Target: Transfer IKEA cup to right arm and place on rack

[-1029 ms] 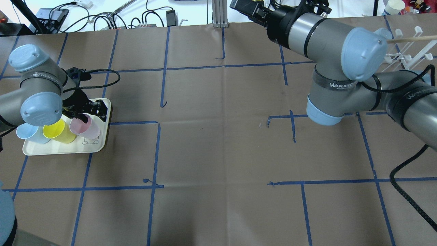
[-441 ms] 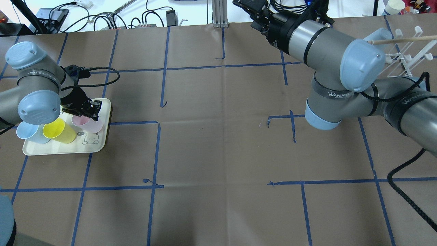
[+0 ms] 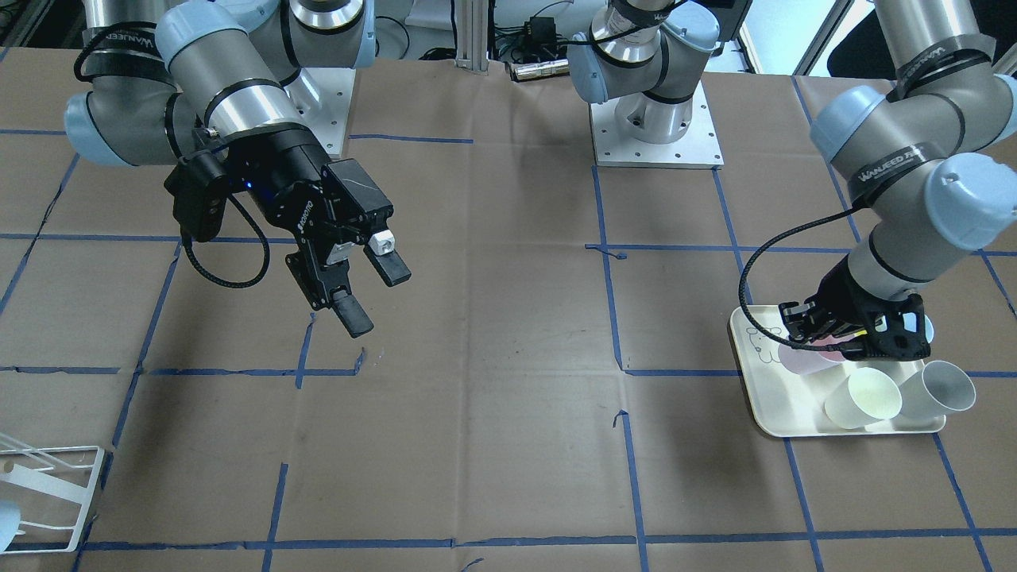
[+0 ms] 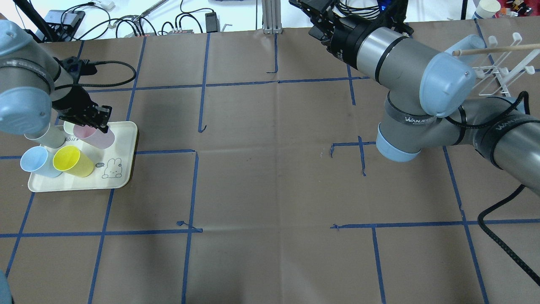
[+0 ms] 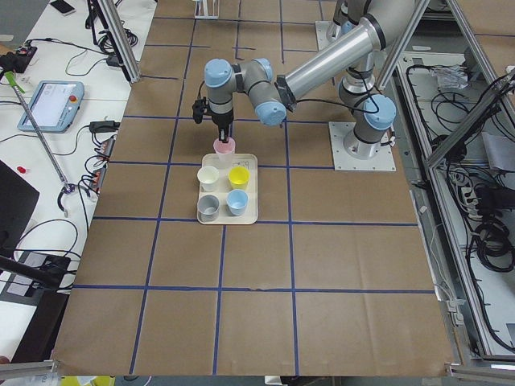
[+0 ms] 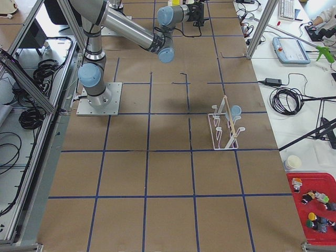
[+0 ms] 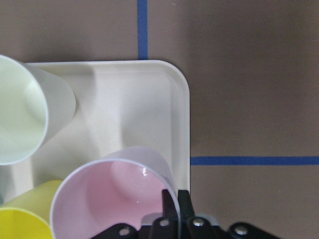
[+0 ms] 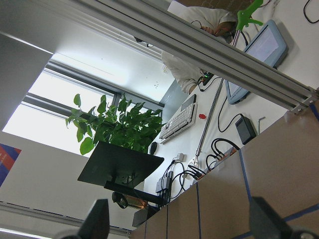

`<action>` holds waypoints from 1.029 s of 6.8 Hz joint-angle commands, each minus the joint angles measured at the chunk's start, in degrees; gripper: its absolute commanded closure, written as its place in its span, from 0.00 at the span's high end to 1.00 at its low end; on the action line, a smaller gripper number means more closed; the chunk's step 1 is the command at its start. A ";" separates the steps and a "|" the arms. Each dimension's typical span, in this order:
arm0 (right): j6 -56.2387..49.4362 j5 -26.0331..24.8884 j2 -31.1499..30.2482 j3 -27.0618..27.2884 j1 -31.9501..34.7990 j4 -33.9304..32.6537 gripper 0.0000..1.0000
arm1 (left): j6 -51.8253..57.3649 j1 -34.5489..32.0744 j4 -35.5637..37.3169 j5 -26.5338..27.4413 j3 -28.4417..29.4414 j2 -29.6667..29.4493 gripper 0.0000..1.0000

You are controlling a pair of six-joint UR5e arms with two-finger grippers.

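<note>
Left gripper (image 7: 174, 201) pinches the pink cup (image 7: 117, 186) by its rim, clearest to you wrist-side; front view, upper left: right gripper (image 3: 377, 300) spread, empty.

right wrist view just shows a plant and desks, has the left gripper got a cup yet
Observer: Yes, the left gripper is shut on the rim of the pink cup, over a corner of the tray.
Operator: ok and is my right gripper open
Observer: The right gripper is open and empty, hovering above the table.
Operator: where's the rack
Observer: The rack stands toward the table's right end, with a pale blue cup already on it.
</note>
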 commanded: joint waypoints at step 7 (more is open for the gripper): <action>0.11 0.05 1.62 0.01 0.00 -0.35 1.00 | 13.35 -0.26 -6.33 -19.78 10.48 4.26 0.00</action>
